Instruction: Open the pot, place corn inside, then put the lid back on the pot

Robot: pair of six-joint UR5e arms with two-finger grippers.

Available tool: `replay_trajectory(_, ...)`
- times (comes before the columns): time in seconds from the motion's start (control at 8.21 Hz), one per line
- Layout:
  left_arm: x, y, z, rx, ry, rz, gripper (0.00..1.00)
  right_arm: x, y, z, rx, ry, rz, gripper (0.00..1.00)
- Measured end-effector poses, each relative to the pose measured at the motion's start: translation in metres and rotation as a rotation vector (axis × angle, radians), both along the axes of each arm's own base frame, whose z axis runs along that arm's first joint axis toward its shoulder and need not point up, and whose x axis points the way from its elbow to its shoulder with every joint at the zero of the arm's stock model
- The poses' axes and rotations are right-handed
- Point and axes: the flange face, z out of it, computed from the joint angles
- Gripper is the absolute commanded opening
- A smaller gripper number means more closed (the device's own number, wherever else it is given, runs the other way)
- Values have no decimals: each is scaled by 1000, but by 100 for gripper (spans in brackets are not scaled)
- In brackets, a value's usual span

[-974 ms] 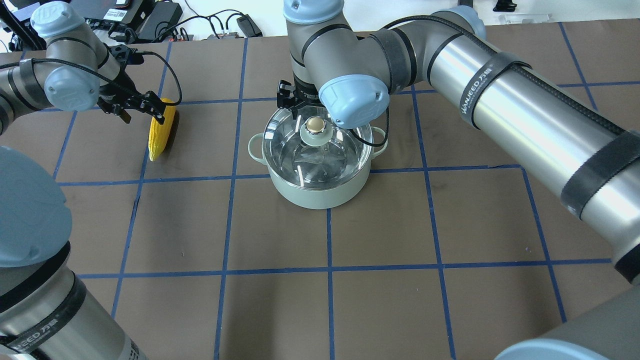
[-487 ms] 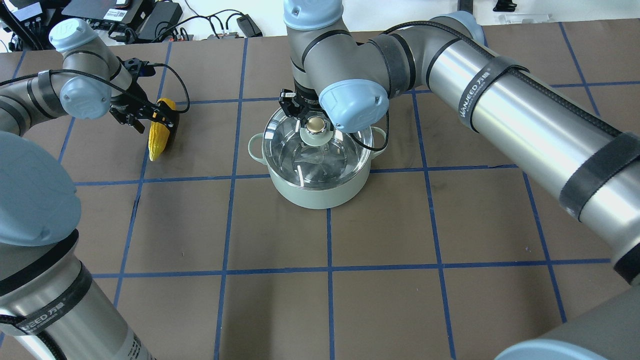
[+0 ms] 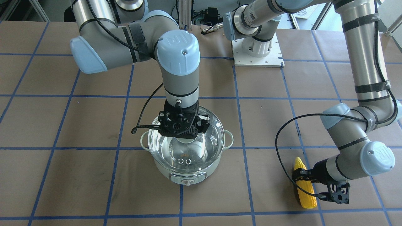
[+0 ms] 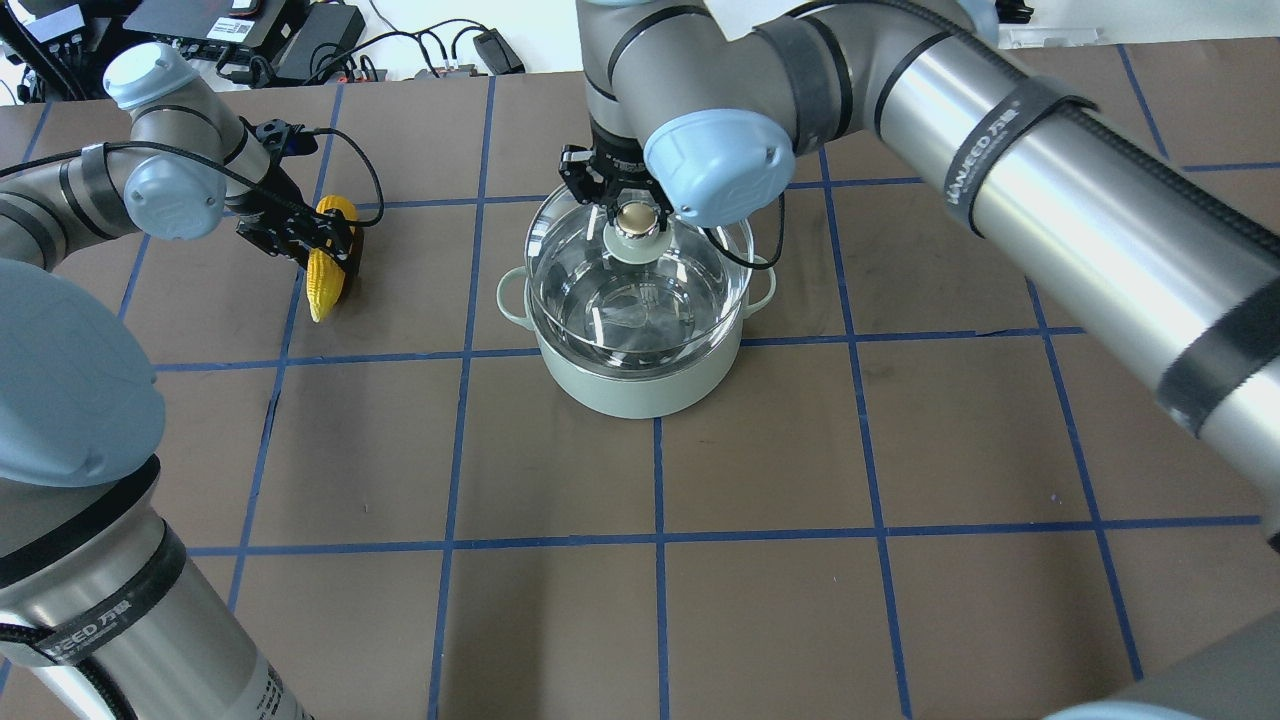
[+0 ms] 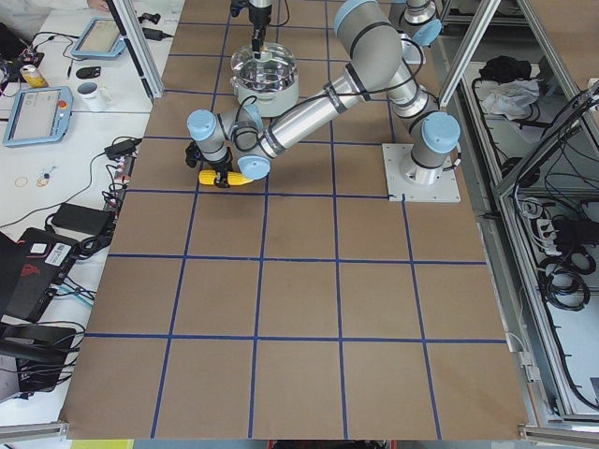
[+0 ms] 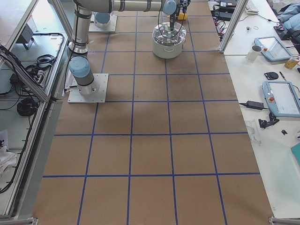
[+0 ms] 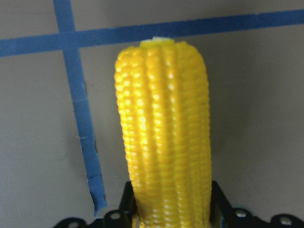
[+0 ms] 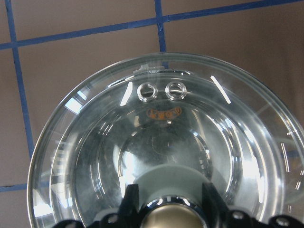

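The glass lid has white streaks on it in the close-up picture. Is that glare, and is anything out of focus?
Glare, yes: in the right wrist view bright reflections streak the lid, and its knob at the bottom edge looks soft. In the overhead view the glass shows bright streaks too. In the left wrist view the corn has tiny highlights; the table behind is slightly blurred.

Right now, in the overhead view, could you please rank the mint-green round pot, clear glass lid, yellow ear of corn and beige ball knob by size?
1. mint-green round pot and clear glass lid: alike in width, so tied
2. yellow ear of corn
3. beige ball knob
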Motion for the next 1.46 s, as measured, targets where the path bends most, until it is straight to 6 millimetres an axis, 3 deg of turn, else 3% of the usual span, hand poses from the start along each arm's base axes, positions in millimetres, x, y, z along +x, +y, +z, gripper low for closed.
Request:
replay_trajectory(0.12,0,0,6,-5,-1,0,0,-21,-4,24,-10,2,23,13)
replay_trajectory(0.24,0,2,17,-9,-5,1,0,-65,-14,48,-11,-5,43,13)
replay_trajectory(0.49,-8,12,73,-34,-22,34,0,-188,-27,92,21,-22,82,11)
replay_trajectory(0.61,-22,18,109,-70,-35,57,0,-246,-19,114,39,-15,114,10)
replay_trajectory(0.73,-51,25,144,-106,-45,69,0,-290,-8,128,59,-10,146,9)
replay_trajectory(0.85,-92,33,173,-137,-57,80,0,-325,-1,136,72,-6,172,7)
replay_trajectory(1.1,-189,57,215,-188,-56,100,0,-382,8,138,101,3,216,6)
replay_trajectory(1.22,-231,69,223,-195,-42,108,0,-402,11,136,111,0,231,5)
replay_trajectory(1.46,-305,91,220,-182,-18,107,0,-417,13,131,121,-6,239,5)
